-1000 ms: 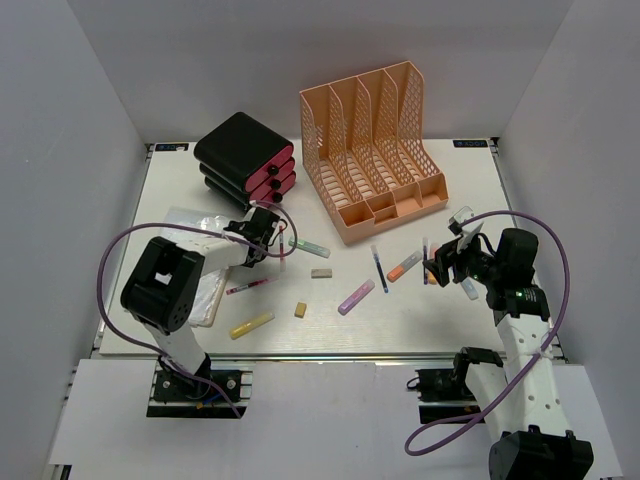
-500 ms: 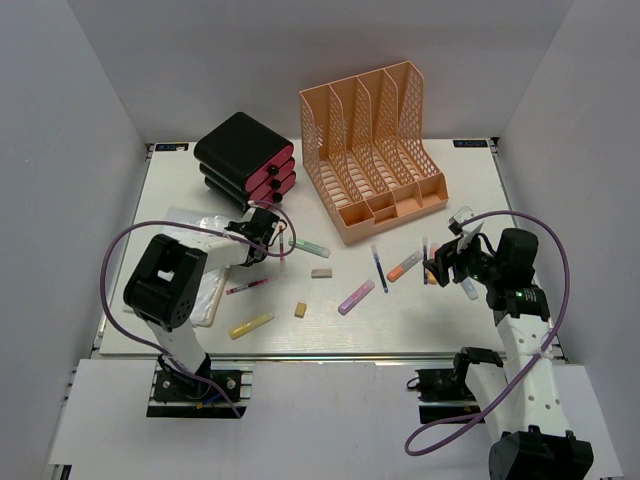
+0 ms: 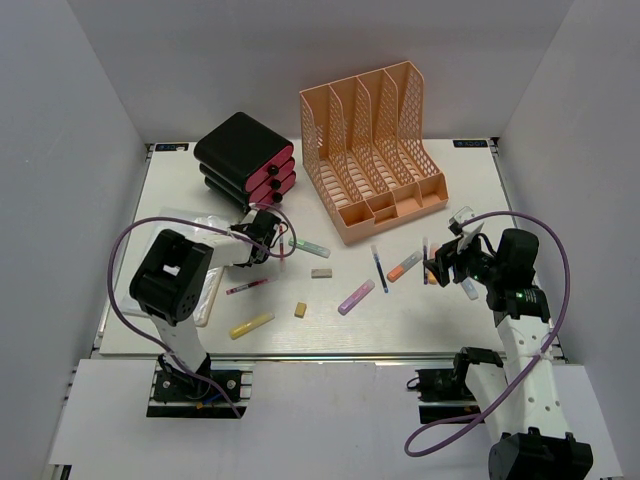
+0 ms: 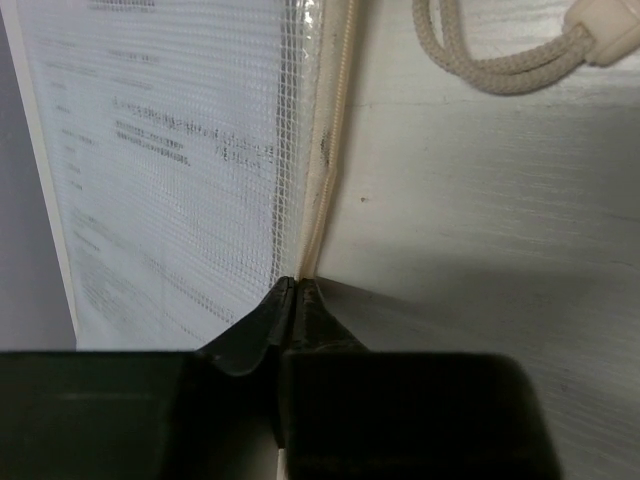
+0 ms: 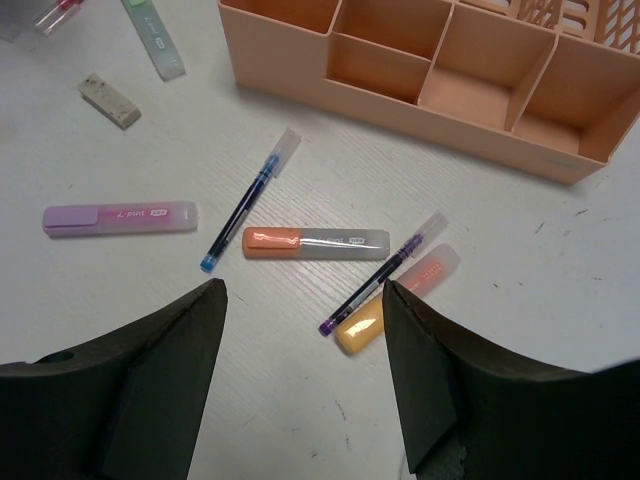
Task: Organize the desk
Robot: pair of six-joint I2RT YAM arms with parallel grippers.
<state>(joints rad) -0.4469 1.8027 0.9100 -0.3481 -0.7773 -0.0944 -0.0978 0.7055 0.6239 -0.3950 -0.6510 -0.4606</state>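
Left tool is pinched narrow on the zipper edge of the mesh document pouch, frame left on the bench; right tool is spread wide. Pouch pickup is judged in hand; a lift is called for.

Both fingers pinched on mesh pouch edge; beige cord on desk beyond.

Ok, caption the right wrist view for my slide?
Open right end effector hovers over orange highlighter and blue pen, near peach organizer.

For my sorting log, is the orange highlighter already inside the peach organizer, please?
No, the orange highlighter lies on the desk in front of the organizer.
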